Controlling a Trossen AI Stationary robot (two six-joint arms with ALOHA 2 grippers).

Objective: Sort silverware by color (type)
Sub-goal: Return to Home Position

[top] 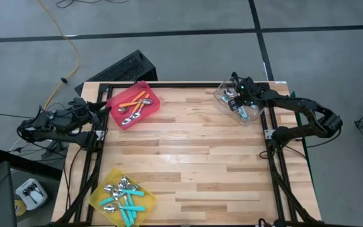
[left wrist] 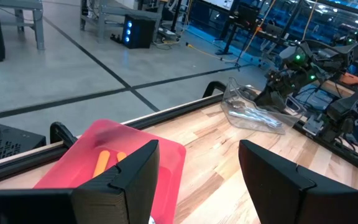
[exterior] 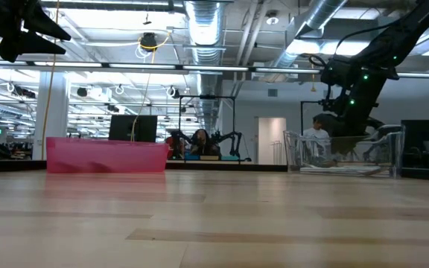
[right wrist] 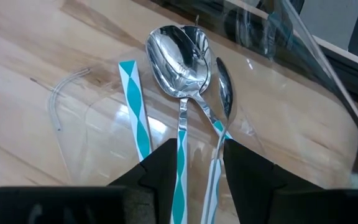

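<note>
Three bins hold the silverware. The red bin [top: 145, 88] at the far left has orange-handled spoons [top: 134, 101]. The yellow bin [top: 99, 190] at the near left has teal-handled spoons [top: 129, 202]. The clear bin [top: 254, 114] at the far right has spoons with white-and-teal striped handles [right wrist: 181, 155], lying flat on its floor. My right gripper [right wrist: 201, 163] reaches down into the clear bin, open, its fingers on either side of two striped handles. My left gripper [left wrist: 197, 180] hangs open above the table's left edge, by the red bin [left wrist: 166, 162].
The middle of the wooden table [top: 194, 151] is bare. A black frame rail [top: 169, 84] runs along the far edge. The clear bin's tall walls [right wrist: 309, 56] stand close around my right gripper. People and other robot arms show in the room behind.
</note>
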